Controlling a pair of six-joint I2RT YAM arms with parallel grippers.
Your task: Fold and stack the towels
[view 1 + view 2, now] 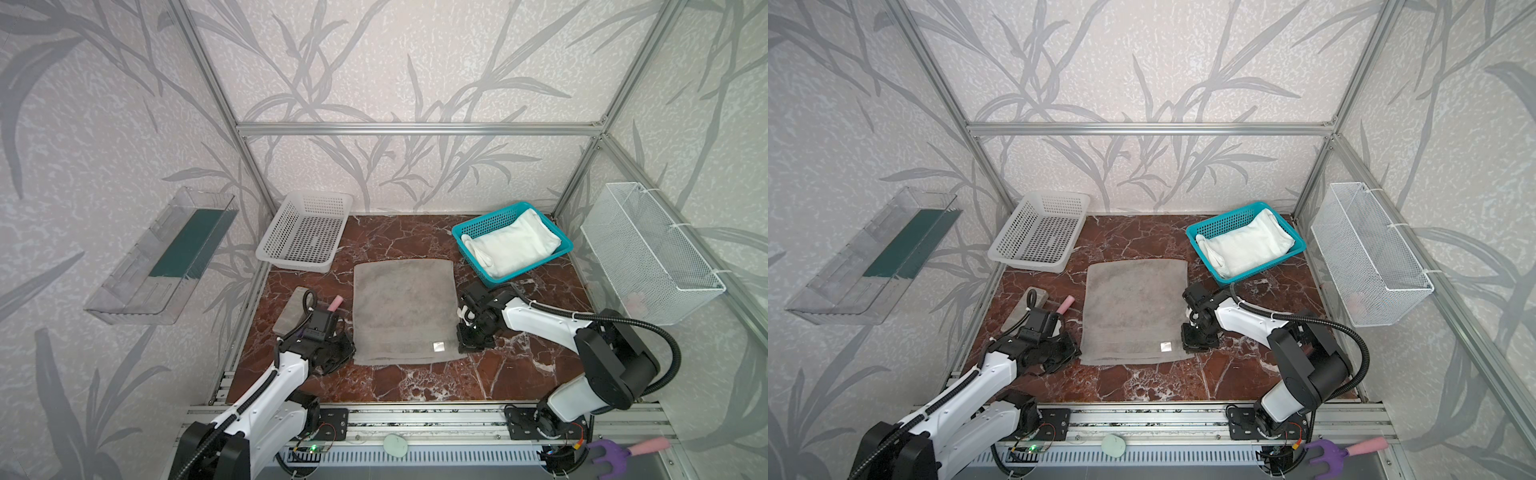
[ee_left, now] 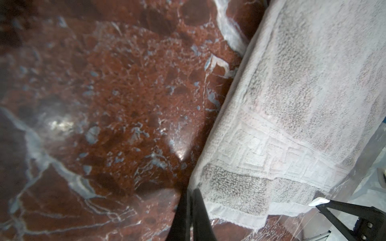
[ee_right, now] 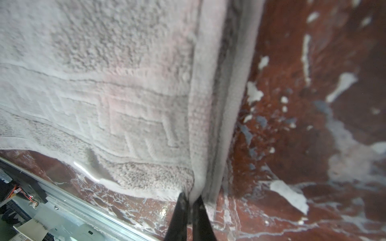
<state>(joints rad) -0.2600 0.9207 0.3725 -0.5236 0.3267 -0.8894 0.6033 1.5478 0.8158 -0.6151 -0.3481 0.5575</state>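
Fingers (image 2: 200, 210) of the left gripper (image 2: 191, 191) are pressed together, their tips nipping the hem at the near left corner of the grey towel (image 1: 403, 309). At that towel's near right corner the right gripper (image 3: 189, 195) is still closing, its fingers (image 3: 180, 208) pinching the hem, where the right wrist view shows two layers of cloth. The grey towel lies flat on the marble tabletop (image 1: 415, 382), a woven key-pattern band along its near edge. Beyond its far right corner a teal basket (image 1: 523, 276) holds a folded white towel (image 1: 513, 243). Past its far left corner stands a white basket (image 1: 266, 245), and a grey slab (image 1: 291, 309) lies to its left.
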